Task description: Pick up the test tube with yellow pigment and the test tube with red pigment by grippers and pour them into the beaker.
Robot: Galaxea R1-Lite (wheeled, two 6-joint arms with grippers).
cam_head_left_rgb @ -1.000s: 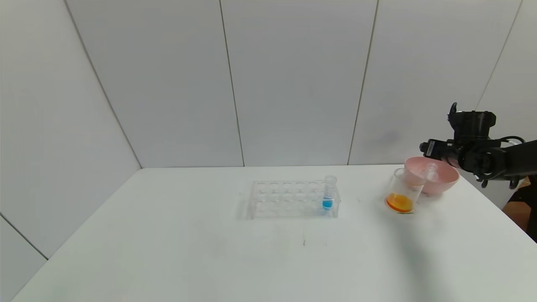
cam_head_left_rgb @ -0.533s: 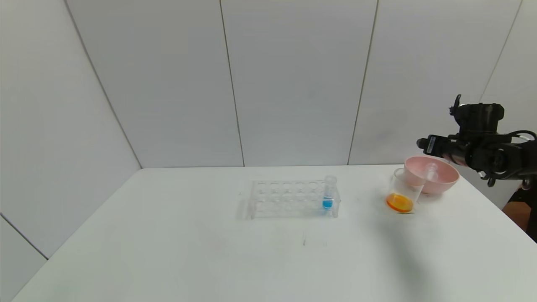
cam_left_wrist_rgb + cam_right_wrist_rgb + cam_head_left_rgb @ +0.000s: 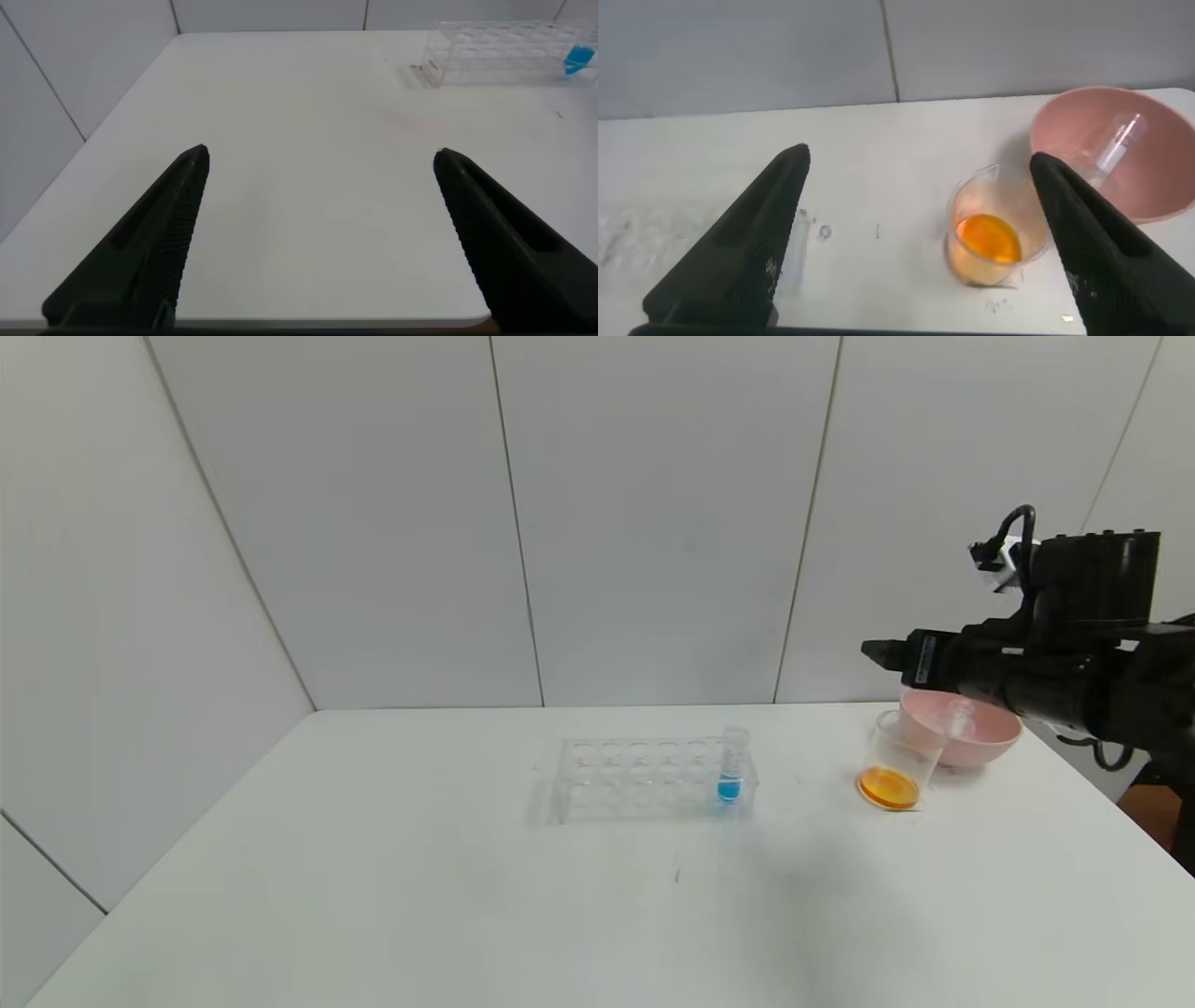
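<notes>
The beaker (image 3: 892, 770) stands on the table at the right with orange liquid in its bottom, also in the right wrist view as the beaker (image 3: 990, 238). A clear, empty-looking tube (image 3: 956, 719) leans in the pink bowl; I cannot tell which tube it is. No tube with yellow pigment or red pigment shows. My right gripper (image 3: 873, 651) hovers higher than the beaker and in front of it, pointing left, and the right gripper (image 3: 920, 163) is open and holds nothing. Over the table's near left part, my left gripper (image 3: 322, 159) is open and empty.
A pink bowl (image 3: 990, 735) sits right behind the beaker, touching or nearly touching it. A clear tube rack (image 3: 644, 779) stands mid-table with a blue-liquid tube (image 3: 730, 767) at its right end. The table's right edge runs close by the bowl.
The right arm has risen and swung left and nearer, its tip now in front of the beaker. Beaker, bowl and rack have not moved.
</notes>
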